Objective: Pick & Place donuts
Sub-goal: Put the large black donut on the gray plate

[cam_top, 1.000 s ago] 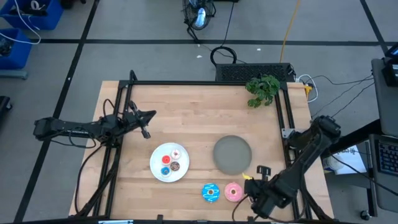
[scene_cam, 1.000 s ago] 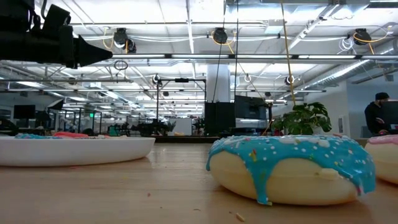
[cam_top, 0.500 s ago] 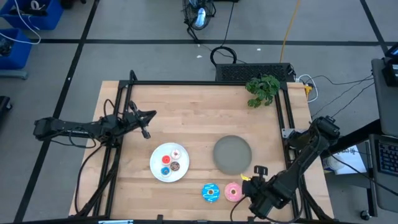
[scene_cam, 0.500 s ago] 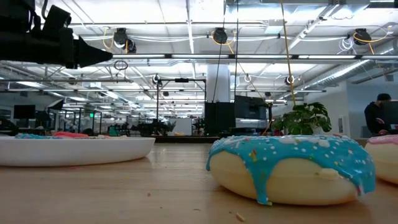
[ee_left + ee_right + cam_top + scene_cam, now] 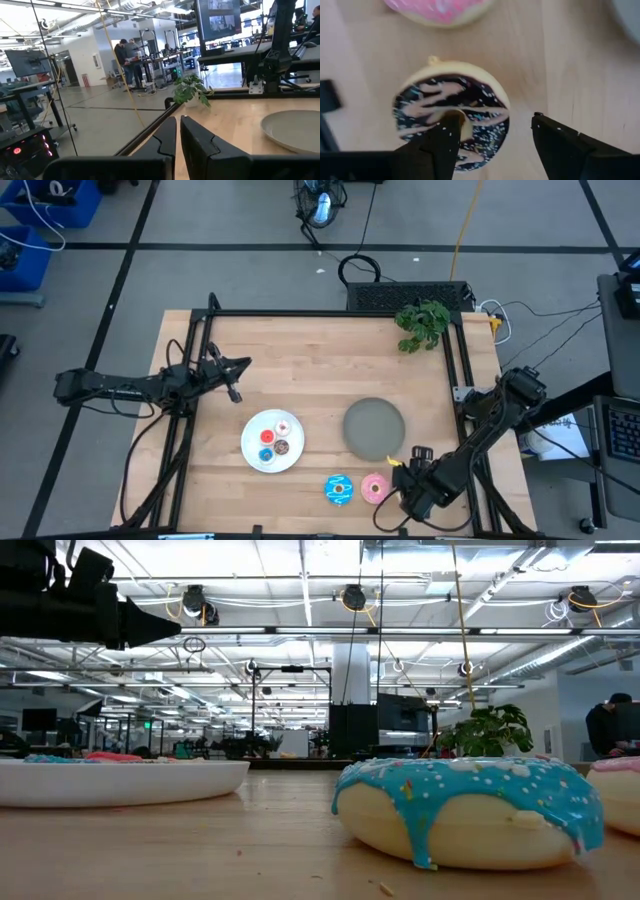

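The dark brown donut with pale drizzle [image 5: 451, 112] lies flat on the wood near the table's front edge, right of the pink donut [image 5: 376, 488] and the blue sprinkled donut [image 5: 338, 489]. My right gripper [image 5: 494, 120] hangs open over it. One finger stands over the donut's hole, the other over bare wood beside the donut. In the high view the gripper [image 5: 402, 476] hides this donut. Four tiny donuts lie on the white plate [image 5: 254, 458]. My left gripper [image 5: 236, 376] waits shut above the table's left part. My right gripper points down at the dark brown donut, which lies flat on the table. One fingertip [image 5: 449, 131] covers the donut's hole [image 5: 465, 129]. I cannot tell whether it touches the donut. The other finger [image 5: 555, 140] stands clear of the donut's rim.
The grey plate [image 5: 374, 427] lies just beyond my right gripper, toward the far edge. A potted plant [image 5: 422, 325] stands at the far right corner. A black frame rail [image 5: 190, 430] runs along the table's left side. Bare wood lies between the plates and the far edge.
My right gripper has shifted a little toward the table's left edge, nearer the pink donut. The donuts and plates that show have stayed where they were.
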You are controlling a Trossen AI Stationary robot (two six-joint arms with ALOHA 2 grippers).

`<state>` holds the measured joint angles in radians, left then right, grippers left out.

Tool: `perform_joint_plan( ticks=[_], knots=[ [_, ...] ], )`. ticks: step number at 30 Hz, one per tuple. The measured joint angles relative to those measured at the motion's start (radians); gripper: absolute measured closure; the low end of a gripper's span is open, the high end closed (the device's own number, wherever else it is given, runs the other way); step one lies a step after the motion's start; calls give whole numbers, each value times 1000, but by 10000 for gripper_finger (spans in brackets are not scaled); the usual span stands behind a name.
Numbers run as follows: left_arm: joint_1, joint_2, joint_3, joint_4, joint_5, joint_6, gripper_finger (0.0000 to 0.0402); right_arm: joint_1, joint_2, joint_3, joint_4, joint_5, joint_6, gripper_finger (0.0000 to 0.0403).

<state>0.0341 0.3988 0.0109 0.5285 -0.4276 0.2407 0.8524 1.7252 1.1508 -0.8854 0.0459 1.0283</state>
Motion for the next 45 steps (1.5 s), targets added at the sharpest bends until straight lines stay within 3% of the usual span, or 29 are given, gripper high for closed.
perform_joint_plan(
  ticks=[14,26,33,45],
  knots=[
    [0,0,0,-1,0,-6,369,0,-6,-153,171,-71,16,198],
    [0,0,0,2,1,-4,369,-21,-97,-159,170,-73,8,389],
    [0,0,0,0,1,-3,369,-51,-204,-133,147,-23,21,378],
    [0,0,0,-1,0,0,369,-138,-215,191,-169,68,-165,391]
  ],
)
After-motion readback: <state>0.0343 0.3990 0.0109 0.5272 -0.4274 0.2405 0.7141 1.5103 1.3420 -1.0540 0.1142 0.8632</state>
